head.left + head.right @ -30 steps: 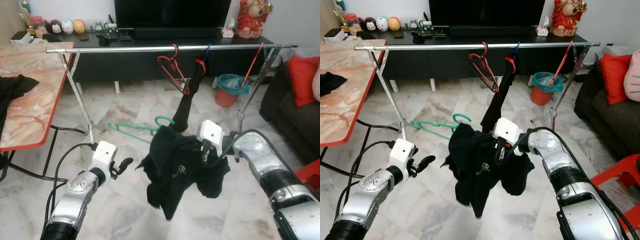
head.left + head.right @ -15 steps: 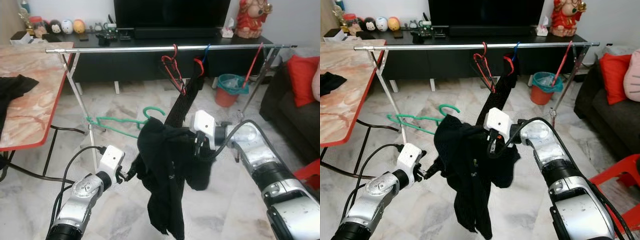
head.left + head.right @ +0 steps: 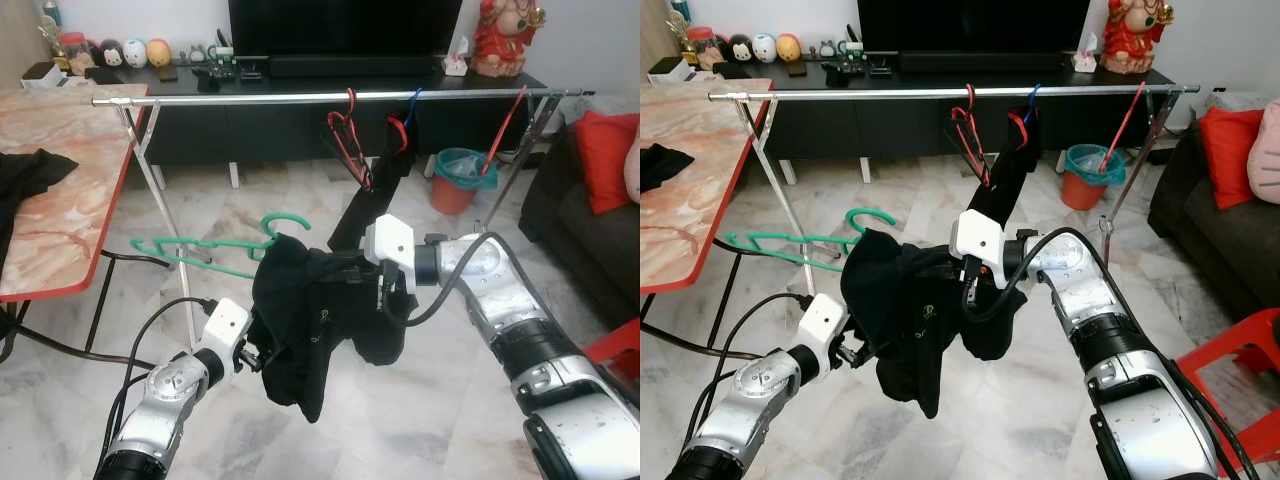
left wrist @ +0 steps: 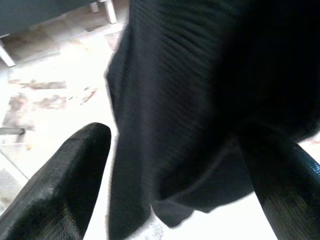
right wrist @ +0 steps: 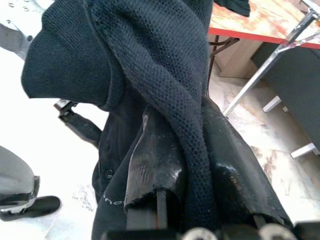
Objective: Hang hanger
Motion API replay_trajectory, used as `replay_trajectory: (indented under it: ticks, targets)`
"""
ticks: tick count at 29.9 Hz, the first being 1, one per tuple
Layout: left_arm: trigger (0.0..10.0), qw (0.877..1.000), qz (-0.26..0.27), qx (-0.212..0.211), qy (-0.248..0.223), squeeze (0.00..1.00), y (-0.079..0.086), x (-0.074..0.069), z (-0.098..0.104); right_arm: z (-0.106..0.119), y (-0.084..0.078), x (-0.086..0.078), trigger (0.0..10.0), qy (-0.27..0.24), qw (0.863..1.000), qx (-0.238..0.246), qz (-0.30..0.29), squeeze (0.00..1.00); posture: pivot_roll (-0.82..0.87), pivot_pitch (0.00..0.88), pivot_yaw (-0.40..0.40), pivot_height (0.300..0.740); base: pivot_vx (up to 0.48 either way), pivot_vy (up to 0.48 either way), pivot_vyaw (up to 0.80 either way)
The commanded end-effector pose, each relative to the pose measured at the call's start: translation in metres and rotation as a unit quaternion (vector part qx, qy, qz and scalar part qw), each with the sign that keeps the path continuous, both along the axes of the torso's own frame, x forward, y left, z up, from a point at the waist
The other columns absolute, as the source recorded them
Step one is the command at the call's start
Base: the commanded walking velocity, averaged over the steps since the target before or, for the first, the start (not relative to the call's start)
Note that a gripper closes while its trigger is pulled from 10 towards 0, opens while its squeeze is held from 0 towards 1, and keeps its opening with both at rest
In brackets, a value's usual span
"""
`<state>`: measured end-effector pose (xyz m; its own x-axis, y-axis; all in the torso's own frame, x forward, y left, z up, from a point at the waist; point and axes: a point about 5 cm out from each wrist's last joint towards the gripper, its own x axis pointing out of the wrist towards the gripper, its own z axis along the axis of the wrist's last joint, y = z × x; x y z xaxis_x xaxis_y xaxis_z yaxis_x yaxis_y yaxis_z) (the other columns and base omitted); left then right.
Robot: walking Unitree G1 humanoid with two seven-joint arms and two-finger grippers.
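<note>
Right gripper (image 3: 385, 290) jaws clamping black shirt (image 3: 310, 310) on green hanger (image 3: 215, 245), mid-air below rail (image 3: 300, 98). Left gripper (image 3: 262, 357) jaws spread wide around shirt hem. Risk: shirt sliding off tilted hanger.

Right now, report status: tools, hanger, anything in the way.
Right tool shut on black shirt, holding it on green hanger below the rail. Left tool open, at the shirt's hem. Red hangers and dark garment already on rail.
</note>
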<state>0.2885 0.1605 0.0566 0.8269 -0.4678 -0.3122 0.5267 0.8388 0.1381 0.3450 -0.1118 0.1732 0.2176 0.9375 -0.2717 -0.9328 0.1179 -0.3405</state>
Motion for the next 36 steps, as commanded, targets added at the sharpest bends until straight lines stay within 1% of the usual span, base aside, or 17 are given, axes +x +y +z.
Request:
replay_trajectory:
  ticks: [1,2,5,10,11,13,14,17,20,27,32,35,36]
  targets:
    - [10.0,1.000,0.021,0.002,-0.023,0.00,0.003,0.007,0.006,0.006,-0.001,-0.003,10.0,-0.011,1.000,0.002,0.013,0.00,0.02,0.000,-0.070,0.728,0.000,0.000,0.00]
    - [10.0,1.000,0.021,0.002,-0.023,0.00,0.003,0.007,0.006,0.006,-0.001,-0.003,10.0,-0.011,1.000,0.002,0.013,0.00,0.02,0.000,-0.070,0.728,0.000,0.000,0.00]
    - [10.0,0.998,0.037,-0.010,-0.050,0.00,0.007,0.011,0.014,0.002,-0.004,-0.005,10.0,-0.004,1.000,-0.006,0.014,0.00,0.03,0.000,-0.074,0.728,0.000,0.000,0.00]
    - [10.0,0.998,0.020,-0.014,-0.050,0.00,0.005,0.009,0.015,-0.002,-0.005,-0.006,10.0,0.001,1.000,-0.009,0.010,0.00,0.03,0.000,-0.073,0.728,0.000,0.000,0.00]
    - [7.7,0.999,0.016,-0.012,-0.047,0.00,0.004,0.009,0.014,-0.003,-0.005,-0.007,10.0,0.002,1.000,-0.009,0.010,0.00,0.03,0.000,-0.073,0.728,0.000,0.000,0.00]
    - [7.7,0.999,0.013,-0.010,-0.046,0.00,0.004,0.008,0.013,-0.003,-0.005,-0.008,10.0,0.003,1.000,-0.009,0.011,0.00,0.03,0.000,-0.073,0.728,0.000,0.000,0.00]
    - [0.0,0.999,0.010,-0.012,-0.045,0.00,0.004,0.008,0.013,-0.003,-0.005,-0.008,10.0,0.003,1.000,-0.009,0.011,0.00,0.03,0.000,-0.072,0.728,0.000,0.000,0.00]
    - [0.0,0.999,0.001,-0.017,-0.040,0.00,0.002,0.006,0.011,-0.002,-0.005,-0.008,10.0,0.002,1.000,-0.010,0.011,0.00,0.03,0.000,-0.072,0.728,0.000,0.000,0.00]
    - [0.0,0.999,-0.022,-0.018,-0.024,0.00,-0.003,0.001,0.006,-0.001,-0.007,-0.005,10.0,-0.002,1.000,-0.009,0.000,0.00,0.03,0.000,-0.073,0.728,0.000,0.000,0.00]
    - [0.0,0.999,-0.043,-0.023,-0.004,0.00,-0.006,-0.005,0.001,0.002,-0.009,-0.002,10.0,-0.008,1.000,-0.005,-0.014,0.00,0.03,0.000,-0.073,0.728,0.000,0.000,0.00]
    - [0.0,0.999,-0.038,-0.019,-0.001,0.00,-0.006,-0.005,-0.001,0.003,-0.008,-0.001,10.0,-0.008,1.000,-0.004,-0.014,0.00,0.03,0.000,-0.074,0.728,0.000,0.000,0.00]
    - [0.0,0.999,-0.027,-0.019,-0.004,0.00,-0.004,-0.003,-0.002,0.003,-0.008,-0.001,10.0,-0.008,1.000,-0.004,-0.013,0.00,0.03,0.000,-0.073,0.728,0.000,0.000,0.00]
    - [0.0,1.000,-0.014,-0.011,-0.006,0.00,-0.002,-0.002,-0.002,0.003,-0.008,-0.001,10.0,-0.008,1.000,-0.004,-0.013,0.00,0.03,0.000,-0.074,0.728,0.000,0.000,0.00]
